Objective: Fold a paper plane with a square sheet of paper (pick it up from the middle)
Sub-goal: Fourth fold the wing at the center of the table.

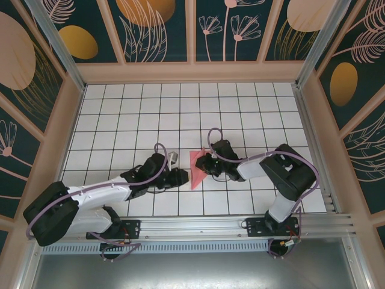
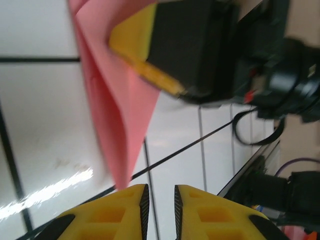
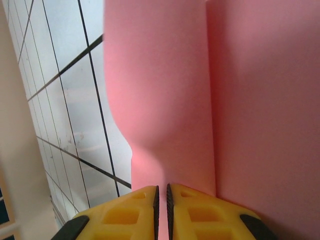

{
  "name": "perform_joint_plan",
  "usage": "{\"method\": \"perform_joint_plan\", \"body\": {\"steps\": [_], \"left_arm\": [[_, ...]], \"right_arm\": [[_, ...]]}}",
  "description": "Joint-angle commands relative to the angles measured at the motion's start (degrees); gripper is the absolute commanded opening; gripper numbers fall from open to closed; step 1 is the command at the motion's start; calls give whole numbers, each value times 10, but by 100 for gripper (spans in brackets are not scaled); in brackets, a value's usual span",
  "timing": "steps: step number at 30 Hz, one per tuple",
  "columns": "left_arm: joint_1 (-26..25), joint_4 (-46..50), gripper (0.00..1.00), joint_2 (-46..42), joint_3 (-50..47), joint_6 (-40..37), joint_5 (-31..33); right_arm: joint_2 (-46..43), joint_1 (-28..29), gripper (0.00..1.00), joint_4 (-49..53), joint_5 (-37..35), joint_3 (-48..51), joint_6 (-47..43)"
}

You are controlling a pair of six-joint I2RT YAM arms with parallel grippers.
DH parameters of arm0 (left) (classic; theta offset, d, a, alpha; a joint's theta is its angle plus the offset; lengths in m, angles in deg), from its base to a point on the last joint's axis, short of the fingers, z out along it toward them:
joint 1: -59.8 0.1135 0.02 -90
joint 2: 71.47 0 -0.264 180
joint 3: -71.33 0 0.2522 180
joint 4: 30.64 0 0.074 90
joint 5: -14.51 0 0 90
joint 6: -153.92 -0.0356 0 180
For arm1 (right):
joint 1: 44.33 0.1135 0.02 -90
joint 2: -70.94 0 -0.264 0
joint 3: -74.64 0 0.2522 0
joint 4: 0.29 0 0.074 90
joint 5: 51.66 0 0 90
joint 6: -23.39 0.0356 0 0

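Paper (image 1: 195,170) is pink-red and folded into a pointed shape with a crease down it. The wide end points away from the arm bases and the narrow tip points back toward them, over the white tiled table (image 1: 120,120). Right gripper (image 3: 161,200) sits on the paper's right side and is clamped on it. From its wrist cam the yellow fingers (image 3: 125,215) are pinched nearly together and the sheet runs straight down into the slit between them, two layers side by side with a fold edge between. Left gripper (image 2: 159,200) is just left of the paper's narrow tip and isn't holding anything. Its two yellow pads (image 2: 110,215) stand a little apart with only table showing in the gap. The tip ends just above one pad, so close I honestly can't say if it touches. From that same cam you can see the right gripper's black body and yellow pad pressed against the paper higher up. Can't tell whether the tip rests on the table or hangs a bit above it.
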State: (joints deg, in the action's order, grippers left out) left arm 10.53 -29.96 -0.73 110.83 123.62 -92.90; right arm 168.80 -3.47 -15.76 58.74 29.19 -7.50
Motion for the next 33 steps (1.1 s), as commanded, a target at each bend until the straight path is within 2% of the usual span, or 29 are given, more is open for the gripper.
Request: {"method": "perform_joint_plan", "body": {"steps": [1, 8, 13, 23, 30, 33], "left_arm": [[-1, -65, 22, 31, 32, 32, 11], [-1, -106, 13, 145, 73, 45, -12], [-1, -123, 7, 165, 61, 54, -7], [-1, -98, 5, 216, 86, 35, 3], [-1, -78, 5, 232, 61, 37, 17], [-1, -85, 5, 239, 43, 36, -5]], "right_arm": [[23, 15, 17, 79, -62, 41, 31], [30, 20, 17, 59, -60, 51, 47], [31, 20, 17, 65, -61, 47, 44], [35, 20, 17, 73, -58, 35, 37], [36, 20, 17, 77, -60, 37, 34], [37, 19, 17, 80, -59, 34, 31]]}}
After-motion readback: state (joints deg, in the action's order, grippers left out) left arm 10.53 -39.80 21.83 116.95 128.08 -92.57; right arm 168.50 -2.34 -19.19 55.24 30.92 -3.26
